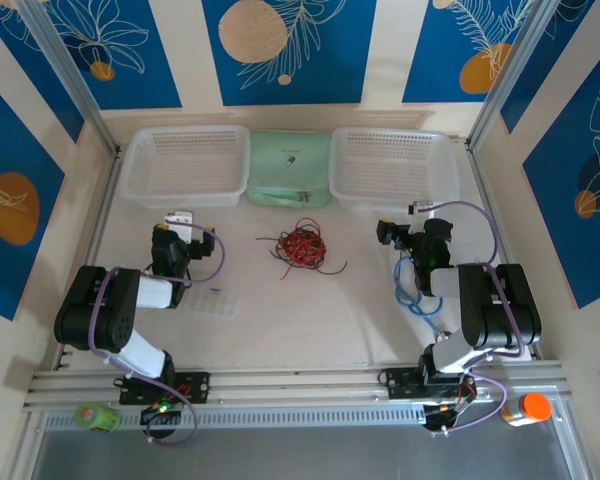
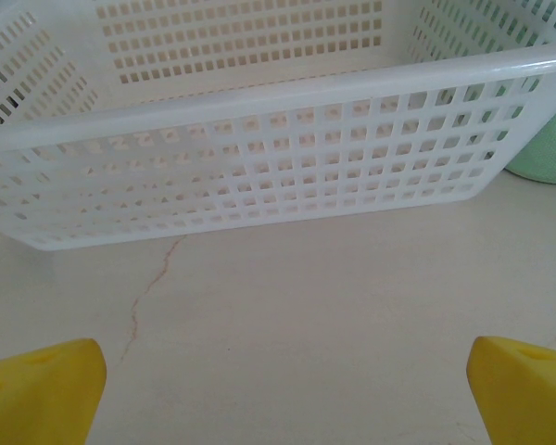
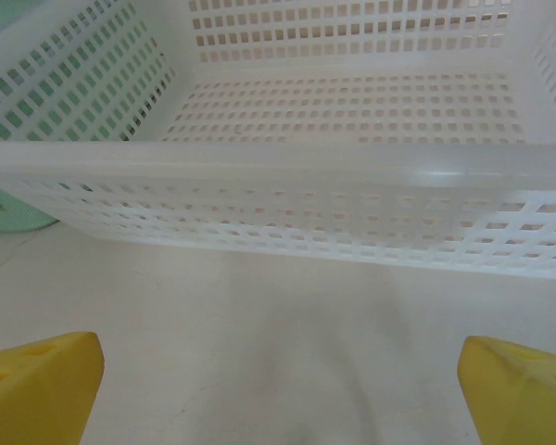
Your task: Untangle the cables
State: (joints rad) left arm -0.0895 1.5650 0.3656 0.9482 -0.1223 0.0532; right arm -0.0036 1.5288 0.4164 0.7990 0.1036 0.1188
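Cables (image 1: pixel 302 245) are lying knotted at table centre in the top view, and tugging one strand alone is risking tightening the clump. In the left wrist view my left gripper (image 2: pixel 283 394) is gaping empty, facing a basket (image 2: pixel 259 167) at twelve o'clock. In the right wrist view my right gripper (image 3: pixel 278 394) is gaping likewise at another basket (image 3: pixel 278 171), so swinging round carelessly is risking snagging mesh.

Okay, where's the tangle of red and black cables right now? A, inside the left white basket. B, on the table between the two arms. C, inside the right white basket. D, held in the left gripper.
B: the cables lie in a bundle on the bare table, just in front of the green container.
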